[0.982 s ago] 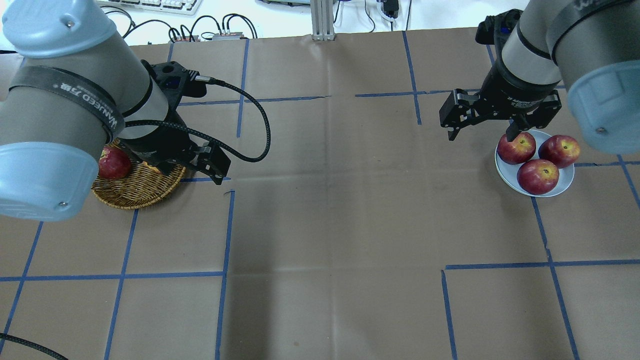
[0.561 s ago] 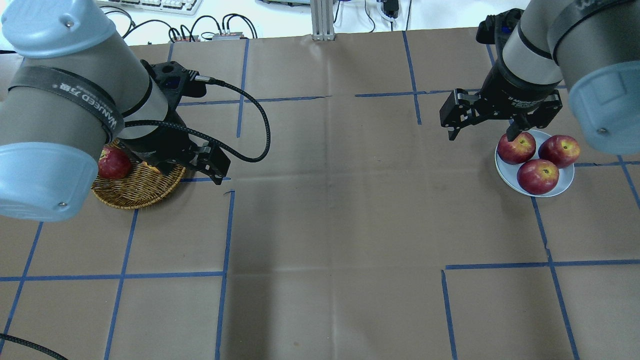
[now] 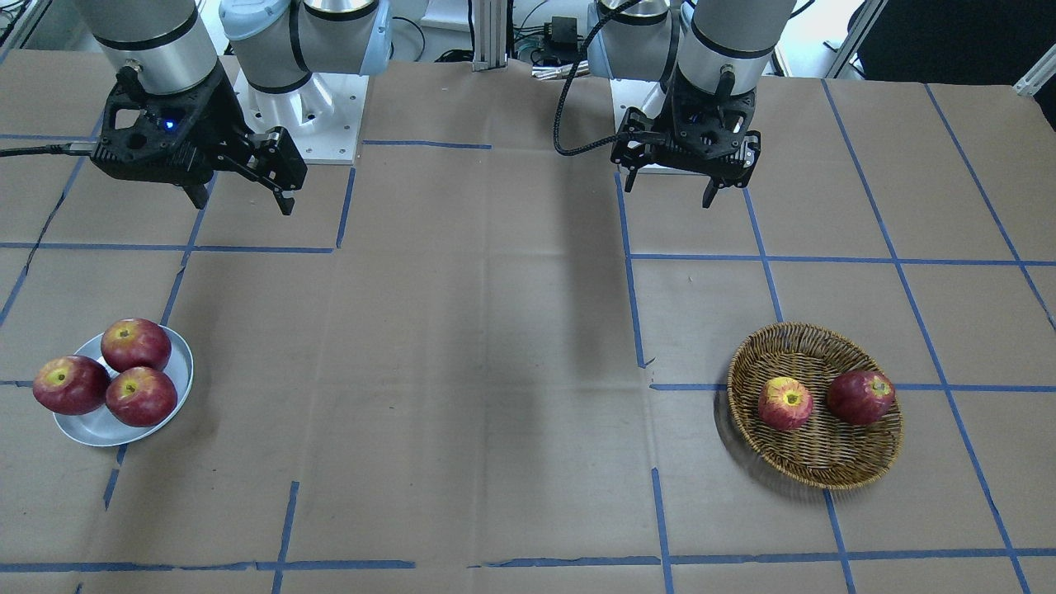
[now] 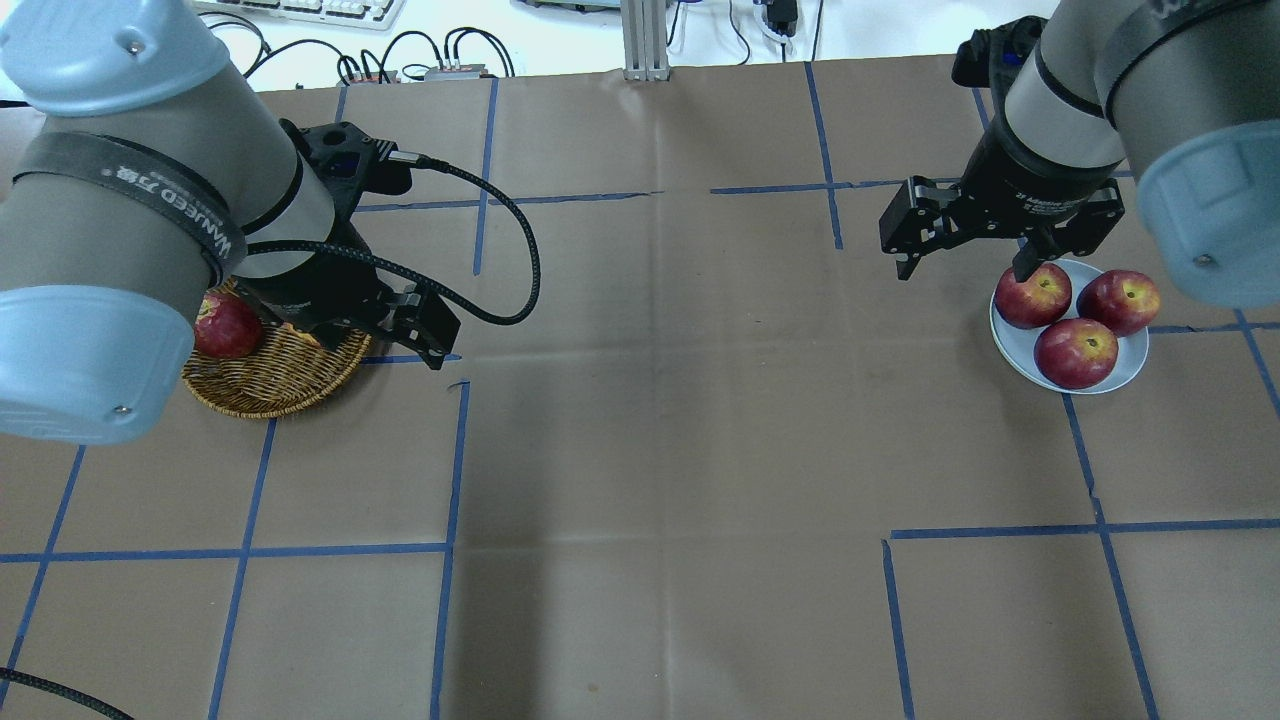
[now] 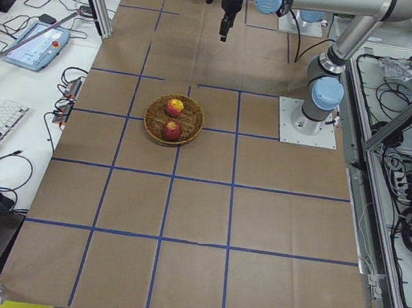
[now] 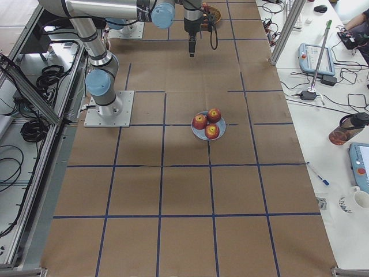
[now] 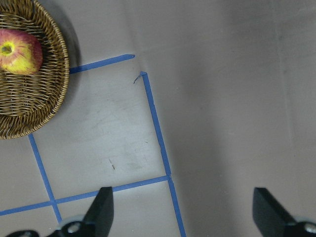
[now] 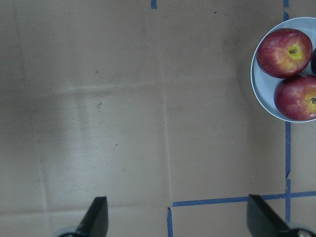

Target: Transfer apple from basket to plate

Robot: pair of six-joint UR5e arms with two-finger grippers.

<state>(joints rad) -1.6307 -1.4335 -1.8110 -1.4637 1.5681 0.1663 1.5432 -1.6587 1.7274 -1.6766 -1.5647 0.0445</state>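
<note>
Scene: a brown paper-covered table (image 3: pixel 495 371) marked with blue tape lines, and two robot arms hanging above it.
Apple: the pale, streaky red apple (image 3: pixel 784 403) with a yellow patch around its stem lies in the basket, on the 9 o'clock side in the front-facing view. Nothing is touching it.
Basket: a round wicker basket (image 3: pixel 825 472) on the robot's left half of the table. A darker red apple (image 3: pixel 860 397) sits on its 3 o'clock side, just beside the pale one.
Plate: a pale round plate (image 3: pixel 91 433) on the robot's right half, well apart from the basket. It already carries three red apples (image 3: pixel 140 396), clustered and touching, with bare plate showing toward 6 o'clock in the front-facing view.
Left gripper: the left gripper (image 3: pixel 668 191) hangs above the table with its fingers spread wide and nothing between them. In its wrist view the basket lies off toward 10 o'clock.
Right gripper: the right gripper (image 3: pixel 243 204) hangs toward 1 o'clock of the plate in the front-facing view, also spread wide and empty.
Step in hand: this looks like the start of a pick, with the apple not yet approached.
Next move: the left gripper probably needs to shift over the basket, centre on the pale apple, descend without nudging the dark one, and close across its sides.
</note>
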